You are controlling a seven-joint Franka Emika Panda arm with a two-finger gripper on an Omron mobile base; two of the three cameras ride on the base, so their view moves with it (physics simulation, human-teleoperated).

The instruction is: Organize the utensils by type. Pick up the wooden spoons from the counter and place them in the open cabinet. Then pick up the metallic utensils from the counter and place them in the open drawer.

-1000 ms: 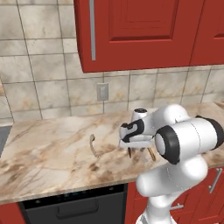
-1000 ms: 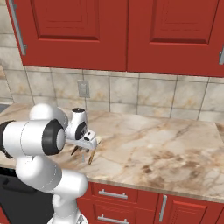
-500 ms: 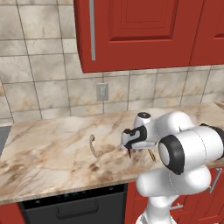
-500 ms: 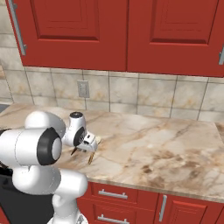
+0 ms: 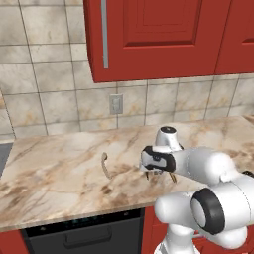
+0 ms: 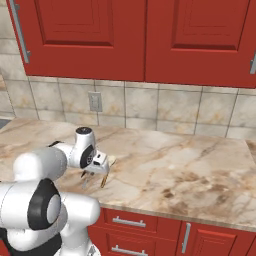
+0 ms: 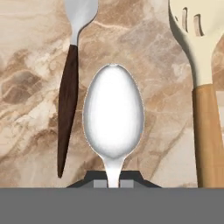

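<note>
On the counter [image 5: 59, 173] my gripper [image 5: 158, 174] points down at the utensils, also seen as the gripper [image 6: 92, 176] from the right. In the hand view the gripper [image 7: 113, 181] is shut on the thin handle of the silver spoon [image 7: 113, 118], whose bowl lies just ahead. A fork [image 7: 68, 105] with a dark handle lies to its left. To its right lies a slotted wooden spoon [image 7: 203, 109] with an orange-brown handle. A pale wooden spoon [image 5: 104, 165] lies apart, further left on the counter. The open cabinet and open drawer are out of view.
Red wall cabinets [image 5: 163, 34] hang over the counter, one door with a long grey bar handle [image 5: 104, 34]. A wall outlet [image 5: 116, 104] sits in the tiled backsplash. Closed red drawers [image 6: 150, 235] run below the counter's front edge, and a dark oven front [image 5: 84, 233] sits lower left.
The hand has dropped closer to the counter and its fingers have closed in on the silver spoon's handle. The utensils lie where they were.
</note>
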